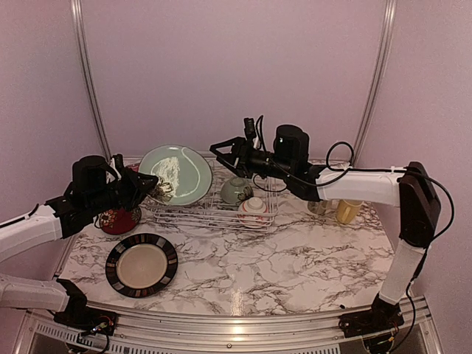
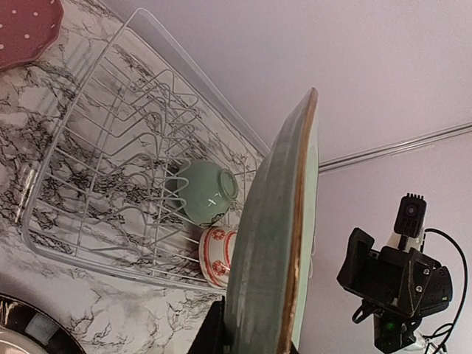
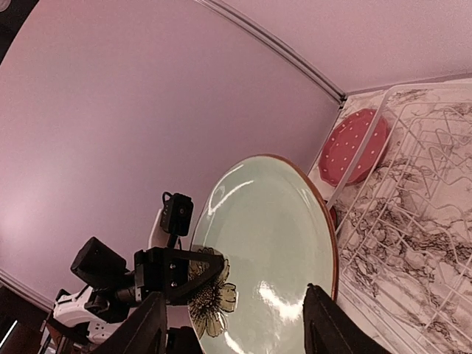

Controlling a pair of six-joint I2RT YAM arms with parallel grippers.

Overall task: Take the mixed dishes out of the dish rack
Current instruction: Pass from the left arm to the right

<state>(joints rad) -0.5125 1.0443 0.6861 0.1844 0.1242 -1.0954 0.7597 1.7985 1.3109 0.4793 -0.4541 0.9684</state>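
"How did the two arms stand over the white, grey-veined marble table [image 1: 295, 258]?"

"The left arm came in low from the left edge. The left gripper [image 1: 153, 189] was clamped on the lower rim of the pale green, brown-edged glazed plate with a flower print [image 1: 175, 175]. The right arm stretched across from the right, above the rack. The right gripper [image 1: 221, 150] was empty, its fingers [image 3: 147, 328] spread wide, and it faced the plate without touching it."

"And where was that plate?"

"It stood almost upright at the left end of the white wire rectangular dish rack [image 1: 214, 214]. Whether its edge touched the wires could not be told."

"What else was there?"

"A round cream plate with a black banded rim [image 1: 141, 265] lay flat on the marble, near the front left. A pink plate with white dots [image 2: 26, 26] sat on the table just left of the rack. A smooth pale green cup [image 2: 200, 192] was tipped among the thin upright prongs. A small red-and-white patterned bowl [image 2: 215, 258] sat at the rack's near side. A yellow mug [image 1: 346, 211] stood on the table to the right of the rack."

"Any room to move?"

"A broad stretch of marble ran from the black-rimmed plate to the right edge, in front of the rack."
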